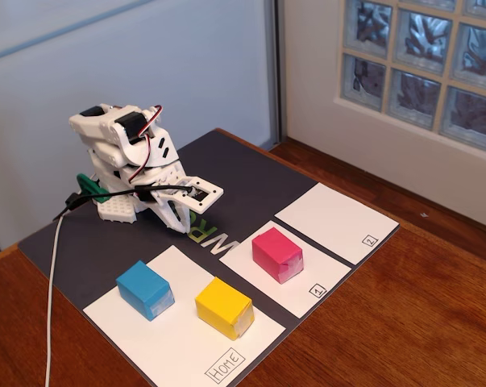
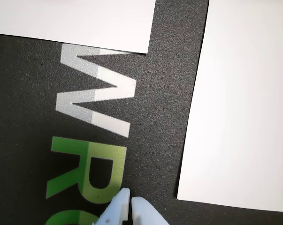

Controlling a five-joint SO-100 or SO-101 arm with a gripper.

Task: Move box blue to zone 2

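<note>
My pincer was together, empty, low over the mat. The blue box sat untouched on the Home sheet, well apart from zone 2. Next I judged I must open and reach for it.

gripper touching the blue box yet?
Apart. The fixed view shows the gripper folded back by the arm's base, with bare mat and white sheet between it and the blue box on the Home sheet.

A wooden table carries a dark mat with the arm's base on it.
</note>
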